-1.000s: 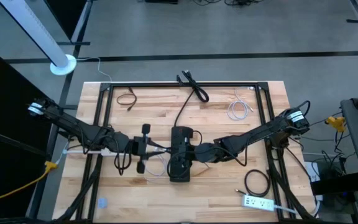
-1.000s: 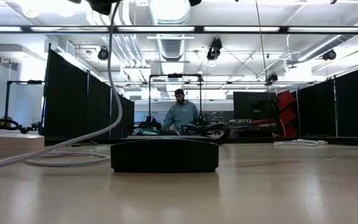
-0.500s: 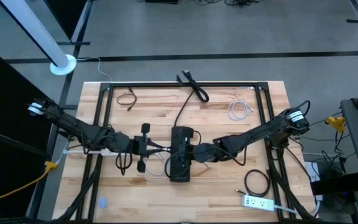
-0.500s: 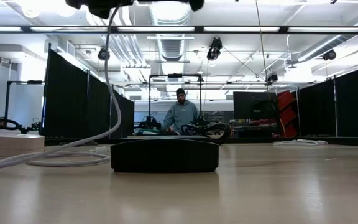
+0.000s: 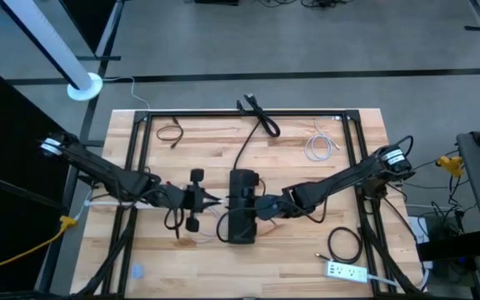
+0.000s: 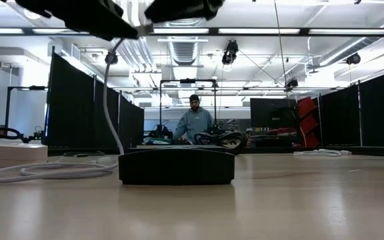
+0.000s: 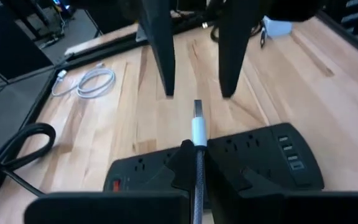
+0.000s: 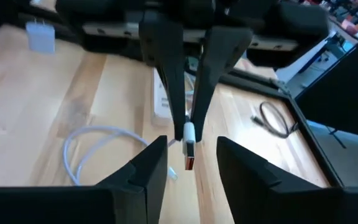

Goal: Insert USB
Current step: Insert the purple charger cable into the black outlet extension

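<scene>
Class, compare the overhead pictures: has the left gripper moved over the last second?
Yes. The left gripper has shifted toward the black power strip, closing the gap between them.

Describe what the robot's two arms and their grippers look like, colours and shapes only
Both arms are dark, slim and jointed, the left arm and right arm each carrying a small white tag near its outer end. The left gripper has two long, flat, tapering black fingers. The right gripper has the same black blade-like pair. Thin dark cables run along the arms.
</scene>
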`<state>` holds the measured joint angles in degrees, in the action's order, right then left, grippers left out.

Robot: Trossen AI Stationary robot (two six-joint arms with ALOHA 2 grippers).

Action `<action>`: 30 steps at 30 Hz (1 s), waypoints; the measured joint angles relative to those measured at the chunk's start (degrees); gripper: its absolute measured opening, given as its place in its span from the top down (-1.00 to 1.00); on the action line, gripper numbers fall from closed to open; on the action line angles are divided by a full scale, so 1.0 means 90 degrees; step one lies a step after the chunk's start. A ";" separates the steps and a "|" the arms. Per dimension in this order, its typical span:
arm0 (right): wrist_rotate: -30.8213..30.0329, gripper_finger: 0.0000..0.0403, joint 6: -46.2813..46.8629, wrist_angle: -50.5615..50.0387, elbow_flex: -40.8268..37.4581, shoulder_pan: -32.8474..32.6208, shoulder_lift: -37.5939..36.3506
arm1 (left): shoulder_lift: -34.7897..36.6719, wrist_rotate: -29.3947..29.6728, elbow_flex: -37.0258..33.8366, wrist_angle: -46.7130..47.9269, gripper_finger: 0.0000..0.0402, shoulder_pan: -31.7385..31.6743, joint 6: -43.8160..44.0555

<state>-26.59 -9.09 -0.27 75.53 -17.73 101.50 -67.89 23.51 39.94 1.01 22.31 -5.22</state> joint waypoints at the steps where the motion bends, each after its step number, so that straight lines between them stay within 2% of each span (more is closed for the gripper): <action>1: -0.0007 0.44 -0.0031 -0.0033 -0.0010 0.0003 0.0006 | -0.0057 -0.0002 0.0000 0.0005 0.94 0.0000 0.0020; 4: -0.0049 0.57 -0.0060 0.0068 -0.0003 0.0004 -0.0048 | -0.0189 0.0000 0.0000 0.0002 0.94 0.0000 0.0093; 8: 0.0032 0.88 0.0059 0.0008 0.0000 0.0016 -0.0063 | -0.0227 0.0002 0.0000 -0.0013 0.94 0.0000 0.0120; 10: 0.0149 0.97 0.0148 0.0007 0.0000 0.0030 -0.0020 | -0.0219 0.0005 0.0000 -0.0058 0.94 0.0000 0.0122; 17: 0.0145 0.99 0.0511 -0.0164 0.0000 0.0101 0.0179 | -0.0198 0.0019 0.0000 -0.0114 0.95 -0.0005 0.0122; 30: 0.0114 0.99 0.0343 -0.0294 0.0000 0.0129 0.0185 | -0.0167 -0.0001 0.0000 0.0002 0.98 0.0000 0.0172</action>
<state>-25.56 -6.00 -2.91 75.53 -16.56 103.17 -69.38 23.50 39.94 1.02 22.31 -3.68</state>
